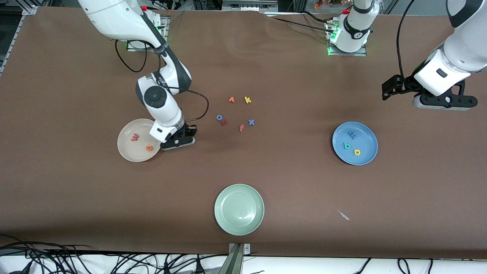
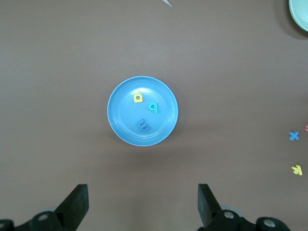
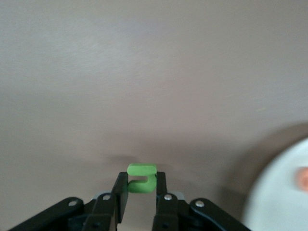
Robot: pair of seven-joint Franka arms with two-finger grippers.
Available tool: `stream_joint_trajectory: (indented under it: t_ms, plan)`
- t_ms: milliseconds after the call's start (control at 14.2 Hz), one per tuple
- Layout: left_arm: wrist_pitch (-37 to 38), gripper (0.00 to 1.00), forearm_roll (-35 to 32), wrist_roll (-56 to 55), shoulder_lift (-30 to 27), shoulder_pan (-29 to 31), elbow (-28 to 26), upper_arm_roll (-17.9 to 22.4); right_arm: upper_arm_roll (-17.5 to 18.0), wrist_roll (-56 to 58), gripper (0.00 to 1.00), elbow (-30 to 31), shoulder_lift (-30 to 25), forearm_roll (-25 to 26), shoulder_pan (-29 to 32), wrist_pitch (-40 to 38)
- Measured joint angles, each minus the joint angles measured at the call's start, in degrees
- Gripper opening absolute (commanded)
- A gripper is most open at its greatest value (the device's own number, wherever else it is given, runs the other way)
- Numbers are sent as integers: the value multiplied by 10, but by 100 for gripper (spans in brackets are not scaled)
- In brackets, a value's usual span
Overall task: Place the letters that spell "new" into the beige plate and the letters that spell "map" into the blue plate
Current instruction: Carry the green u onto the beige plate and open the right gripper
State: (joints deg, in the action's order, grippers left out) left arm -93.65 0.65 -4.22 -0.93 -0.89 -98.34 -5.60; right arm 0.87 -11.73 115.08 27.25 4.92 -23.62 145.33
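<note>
Clenched on the green n (image 3: 141, 178), the right gripper (image 1: 178, 141) sits low at the tabletop (image 1: 289, 182), just beside the beige plate (image 1: 127, 150) on its side toward the middle of the tabletop. Already in that plate: the pinkish-red w (image 1: 134, 137) and the orange e (image 1: 149, 148). Only the n left to join them.

To finish well: lift straight up first, enough to clear the plate's rim, then carry across over bare plate, away from the w and e. Lower close before releasing, since so light a foam piece may bounce or cling to a pad. Keep a firm pinch through the move; the n shows gripped across its whole width.

Released and wide, the left gripper (image 2: 143, 204) waits high over the tabletop by the blue plate (image 2: 120, 115), which holds the periwinkle-blue m (image 2: 144, 125), yellow a (image 2: 138, 98) and teal p (image 2: 153, 108). Leftover letters (image 1: 236, 112) near mid-tabletop: leave alone.
</note>
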Motion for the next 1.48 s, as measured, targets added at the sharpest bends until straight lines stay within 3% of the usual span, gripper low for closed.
stream_joint_trajectory:
  t_ms: [352, 423, 563, 704, 915, 1268, 1479]
  plan:
    - [6, 100, 0, 0, 0, 0, 0, -4, -84, 146, 21, 33, -82, -1, 3, -120]
    - [7, 100, 0, 0, 0, 0, 0, -5, -97, 157, 31, 58, -99, -1, 3, -121]
    - [7, 100, 0, 0, 0, 0, 0, -7, -113, 172, 99, 107, -133, -1, 3, -121]
    - [7, 100, 0, 0, 0, 0, 0, -8, -117, 174, 100, 127, -158, -1, 3, -121]
    - [7, 100, 0, 0, 0, 0, 0, -9, -116, 173, 100, 105, -176, -5, 1, -148]
    - [7, 100, 0, 0, 0, 0, 0, -9, -115, 172, 100, -39, -180, -58, -4, -271]
    - [7, 100, 0, 0, 0, 0, 0, -9, -120, 172, 100, -101, -181, -64, -3, -321]
